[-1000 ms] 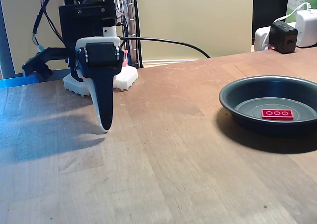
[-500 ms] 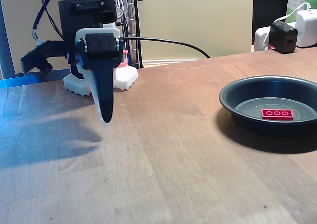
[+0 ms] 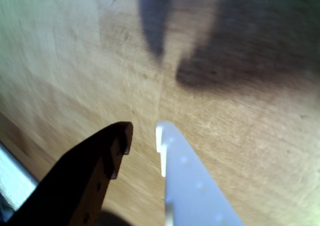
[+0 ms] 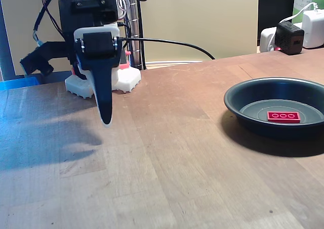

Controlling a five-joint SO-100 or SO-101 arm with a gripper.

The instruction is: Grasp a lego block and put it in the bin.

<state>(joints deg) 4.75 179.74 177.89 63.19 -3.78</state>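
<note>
In the fixed view the small bright red plastic lego block (image 4: 283,117) lies flat on the bottom of the wide, shallow, dark grey-black round metal bin (image 4: 238,105), its underside up so that three round hollows show. The bin sits on the brown wooden plank table (image 4: 177,163) at the right of that view, well apart from the arm. The black-and-white two-finger gripper (image 4: 106,120) hangs at the left, pointing downward with its tip above the table surface and nothing near it; seen edge-on from here, the two fingers overlap into a single narrow blade, so their spacing cannot be read from this side. The wrist view supplies that: a dark finger (image 3: 90,176) on the left and a white finger (image 3: 187,186) on the right, their tips parted by a narrow gap with bare wood showing through it, and nothing held between them. That view also shows the gripper's shadow stretched across the boards ahead, though the picture is somewhat blurred. Back in the fixed view, the arm's white base (image 4: 126,79) stands at the table's far edge with a black cable (image 4: 172,41) running off to the right, and white and black power adapters (image 4: 296,34) sit at the far right corner.
</note>
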